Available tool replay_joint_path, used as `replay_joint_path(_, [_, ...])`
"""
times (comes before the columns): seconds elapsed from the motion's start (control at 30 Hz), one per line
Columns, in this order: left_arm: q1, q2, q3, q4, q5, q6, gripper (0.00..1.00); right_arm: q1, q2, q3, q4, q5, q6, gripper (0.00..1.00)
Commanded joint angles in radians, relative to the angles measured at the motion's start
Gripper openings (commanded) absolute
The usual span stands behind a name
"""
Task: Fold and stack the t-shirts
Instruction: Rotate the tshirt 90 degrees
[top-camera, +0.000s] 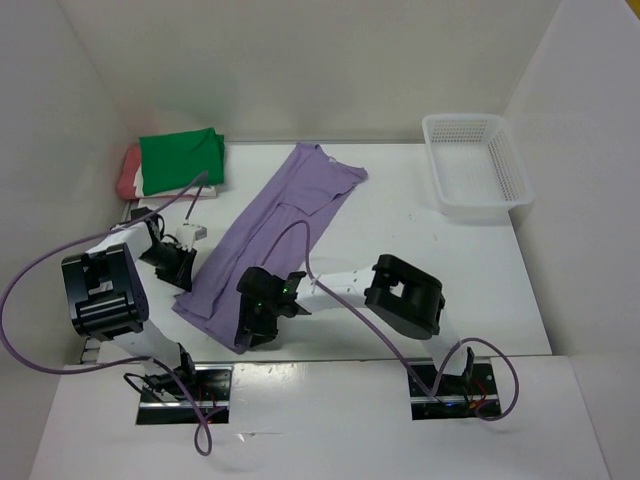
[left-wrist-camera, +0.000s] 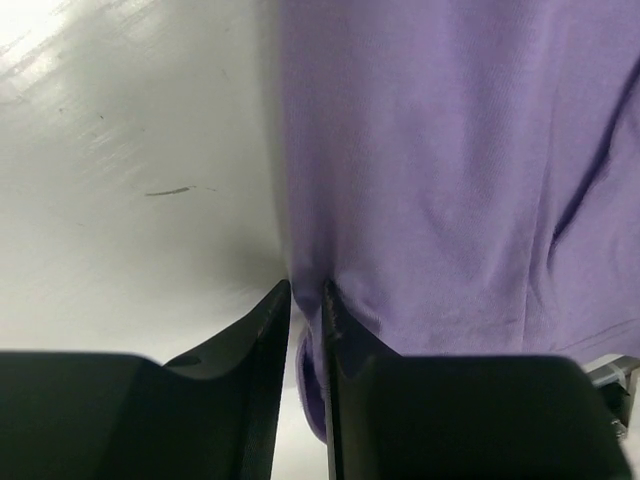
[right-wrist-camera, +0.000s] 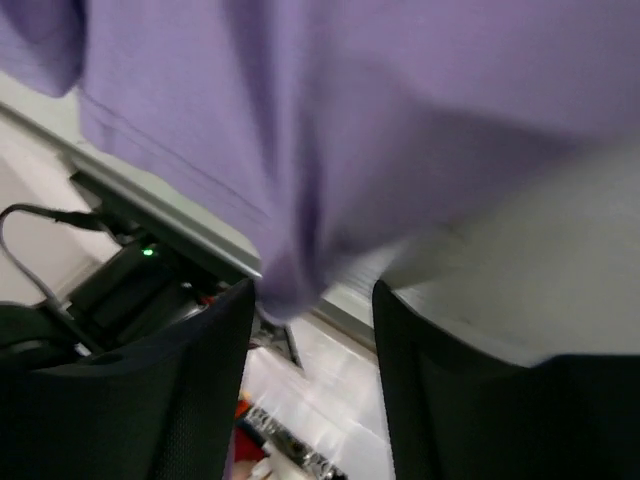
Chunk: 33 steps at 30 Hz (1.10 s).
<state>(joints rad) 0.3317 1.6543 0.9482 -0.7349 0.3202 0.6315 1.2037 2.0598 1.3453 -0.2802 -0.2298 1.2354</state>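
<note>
Plain white surface, lavender t-shirt stretched lengthwise, far and rightward from right gripper, spread open around near hem corner; left gripper alongside, pinched on side edge.

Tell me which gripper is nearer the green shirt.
Left. The left gripper is at the left edge of the lavender shirt, close to the green shirt; the right gripper is farther, at the lavender shirt's near corner.

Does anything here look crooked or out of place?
The lavender shirt lies slanted across the table, unlike the folded green shirt at the back, and its near corner stops just short of the front edge.
</note>
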Motion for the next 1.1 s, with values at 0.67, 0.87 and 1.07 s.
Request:
replay_joint_path(0.67, [-0.074,-0.297,0.070,-0.196,0.051,0.162,0.56,-0.112,-0.593,-0.662,-0.089,0.141,0.056,0.00])
replay_joint_path(0.87, [-0.285,-0.421,0.124,-0.231,-0.009,0.107,0.61,-0.151,-0.894,-0.770,-0.218,0.130,-0.016,0.14])
replay_joint_path(1.07, [-0.546,-0.576,0.133,-0.280,-0.105,0.123,0.72,-0.151,-1.315,-0.850,-0.334,0.021,-0.030,0.52])
